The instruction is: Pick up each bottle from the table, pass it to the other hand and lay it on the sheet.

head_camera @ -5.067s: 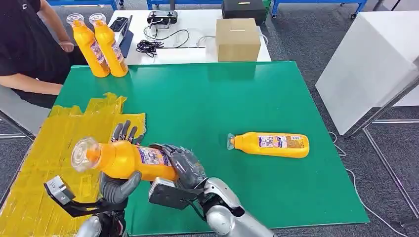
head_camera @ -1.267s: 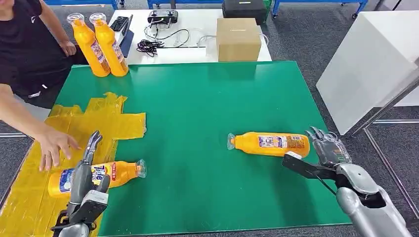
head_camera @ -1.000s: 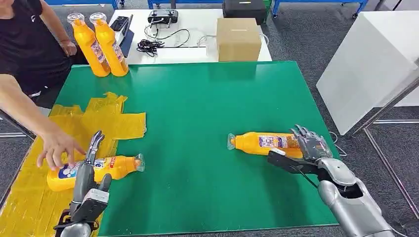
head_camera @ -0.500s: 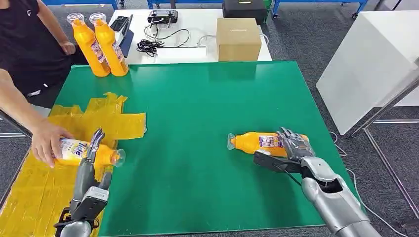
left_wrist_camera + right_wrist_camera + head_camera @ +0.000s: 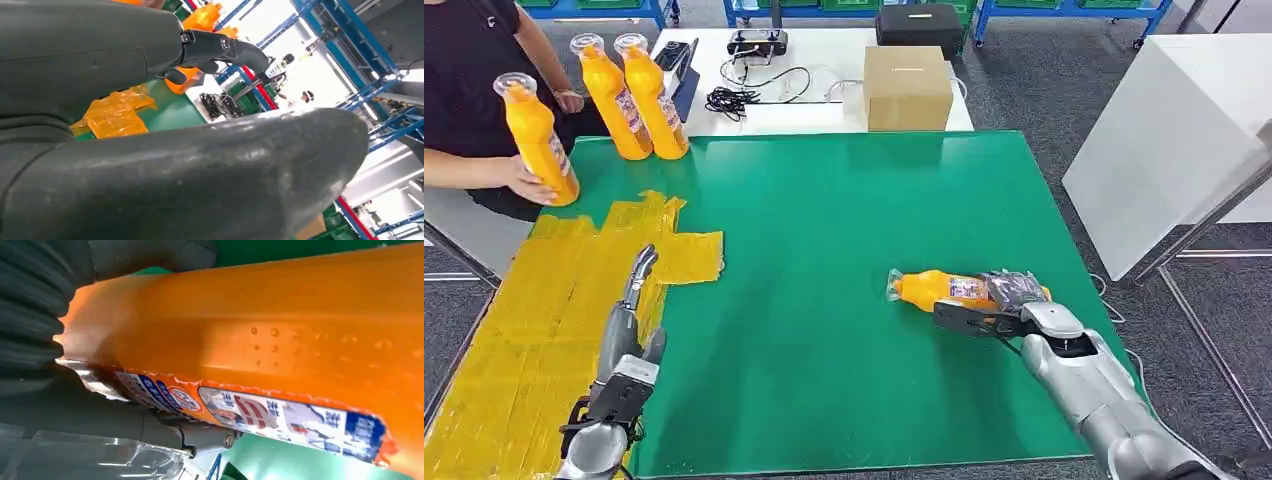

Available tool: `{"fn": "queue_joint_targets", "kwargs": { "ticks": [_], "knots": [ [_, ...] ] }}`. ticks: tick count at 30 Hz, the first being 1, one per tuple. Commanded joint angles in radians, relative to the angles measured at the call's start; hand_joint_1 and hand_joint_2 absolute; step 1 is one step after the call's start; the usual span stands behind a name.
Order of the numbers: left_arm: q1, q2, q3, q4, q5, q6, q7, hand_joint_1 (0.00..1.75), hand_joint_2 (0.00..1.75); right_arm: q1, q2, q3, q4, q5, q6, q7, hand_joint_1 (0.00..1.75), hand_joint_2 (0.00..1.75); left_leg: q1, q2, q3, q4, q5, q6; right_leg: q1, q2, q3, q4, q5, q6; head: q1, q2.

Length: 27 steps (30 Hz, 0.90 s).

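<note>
Gripping a glossy orange bottle [image 5: 944, 289] lying on the smooth green table [image 5: 844, 220], the right hand [image 5: 1016, 292] wraps its labelled body. The left hand [image 5: 629, 310] is empty, fingers extended over the crinkled yellow sheet [image 5: 514, 330]. Farther off, a person [image 5: 474, 90] holds another bottle [image 5: 536, 140] upright.

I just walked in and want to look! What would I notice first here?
Probably the big green table with a bright orange plastic bottle lying on its side, the robot's silver right hand wrapped over it. Then the crinkly yellow sheet at the table's left, and a person's hand holding another orange bottle upright.
</note>
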Motion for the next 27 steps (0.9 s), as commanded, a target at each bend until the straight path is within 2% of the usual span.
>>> {"fn": "queue_joint_targets", "kwargs": {
  "ticks": [1,6,7,8,10,12,14,15,16,18,19,20,22,24,26,27],
  "knots": [
    [-0.052,0.024,-0.049,0.106,0.018,0.007,-0.003,0.00,0.00,0.122,-0.041,0.042,0.096,0.016,0.063,0.020,1.75,1.75,0.002,-0.007,-0.003,-0.003,0.005,-0.001,0.002,-0.008,0.002,-0.006,0.003,0.001,0.000,0.000],
    [-0.049,0.023,-0.047,0.103,0.033,0.012,-0.003,0.00,0.00,0.155,-0.050,0.019,0.054,0.014,0.043,0.016,1.75,1.75,0.001,-0.006,0.002,-0.001,0.003,0.000,0.001,-0.007,0.007,-0.007,0.003,0.001,0.000,0.000],
    [-0.038,0.021,-0.037,0.093,0.051,0.001,0.005,0.00,0.00,0.152,-0.034,-0.008,0.033,-0.016,0.022,0.001,1.75,1.75,0.001,-0.005,0.005,0.000,0.002,0.000,0.001,-0.005,0.010,-0.006,0.002,0.001,0.000,0.000],
    [-0.024,0.017,-0.027,0.078,0.082,-0.031,0.022,0.00,0.00,0.148,-0.014,-0.043,0.006,-0.074,0.001,-0.033,1.75,1.75,0.001,-0.006,0.001,-0.002,0.005,0.000,0.001,-0.007,0.006,-0.008,0.004,0.001,0.000,0.000],
    [0.024,-0.006,0.017,0.031,0.203,-0.157,0.047,0.00,0.00,0.158,0.015,-0.089,-0.129,-0.242,-0.013,-0.102,1.75,1.75,0.000,-0.001,0.005,0.000,0.001,0.001,0.001,-0.001,0.010,-0.006,0.003,0.001,0.000,0.000],
    [0.082,-0.050,0.074,-0.015,0.384,-0.324,0.074,0.00,0.00,0.229,0.053,-0.127,-0.359,-0.446,-0.067,-0.194,1.75,1.75,0.000,0.001,0.006,0.000,0.000,0.002,0.001,0.001,0.011,-0.006,0.003,0.001,0.000,0.000],
    [0.138,-0.092,0.100,-0.055,0.542,-0.457,0.093,0.00,0.00,0.303,0.081,-0.084,-0.628,-0.571,-0.110,-0.185,1.75,1.75,0.000,0.004,0.004,-0.001,-0.001,0.002,0.001,0.004,0.010,-0.007,0.003,0.001,0.000,0.000],
    [0.155,-0.103,0.095,-0.068,0.566,-0.480,0.093,0.00,0.00,0.317,0.087,-0.045,-0.705,-0.577,-0.146,-0.162,1.75,1.75,0.000,0.007,0.005,-0.001,-0.003,0.002,0.001,0.006,0.018,-0.006,0.003,0.002,0.001,0.000],
    [0.162,-0.106,0.086,-0.075,0.567,-0.481,0.091,0.00,0.00,0.319,0.077,-0.005,-0.738,-0.591,-0.171,-0.119,1.75,1.75,0.001,0.010,0.005,0.000,-0.003,0.002,0.001,0.008,0.020,-0.005,0.005,0.004,0.001,0.000],
    [0.158,-0.105,0.085,-0.074,0.568,-0.480,0.091,0.00,0.00,0.318,0.068,0.003,-0.730,-0.598,-0.180,-0.121,1.75,1.75,-0.001,0.013,0.001,0.000,-0.004,0.002,0.000,0.012,0.014,-0.003,0.004,0.004,0.000,0.000],
    [0.152,-0.103,0.085,-0.070,0.569,-0.479,0.091,0.00,0.00,0.314,0.059,0.006,-0.712,-0.608,-0.190,-0.132,1.75,1.75,-0.001,0.010,-0.002,0.001,-0.003,0.002,0.001,0.009,0.011,-0.003,0.004,0.004,-0.002,0.000],
    [0.166,-0.125,0.099,-0.085,0.585,-0.484,0.096,0.00,1.75,0.318,0.079,0.037,-0.733,-0.446,-0.311,-0.152,1.75,1.75,0.000,0.008,-0.005,0.001,-0.003,0.002,0.001,0.007,0.008,-0.002,0.003,0.004,-0.001,0.000],
    [0.197,-0.147,0.078,-0.127,0.506,-0.420,0.099,0.00,1.75,0.351,0.162,0.121,-0.801,-0.400,-0.305,-0.178,1.75,1.75,-0.001,0.003,-0.009,0.001,-0.002,0.001,0.000,0.002,0.004,-0.002,0.003,0.004,0.000,0.000],
    [0.211,-0.161,0.019,-0.146,0.535,-0.421,0.107,0.00,1.75,0.347,0.231,0.270,-0.807,-0.340,-0.355,-0.142,1.75,1.75,0.002,0.004,-0.014,0.000,0.000,0.001,0.002,0.003,0.001,-0.002,0.004,0.004,0.001,0.000],
    [0.211,-0.157,-0.006,-0.152,0.516,-0.393,0.101,0.00,1.75,0.327,0.248,0.312,-0.788,-0.334,-0.373,-0.116,1.75,1.75,0.002,0.010,-0.013,0.000,-0.002,0.000,0.003,0.008,0.000,-0.001,0.004,0.004,0.000,0.000],
    [0.208,-0.150,-0.019,-0.151,0.520,-0.379,0.101,0.00,1.75,0.313,0.241,0.325,-0.780,-0.343,-0.386,-0.107,1.75,1.75,0.001,0.008,-0.014,0.000,-0.001,0.000,0.003,0.007,-0.001,-0.001,0.004,0.004,0.000,0.000]
  ]
}}
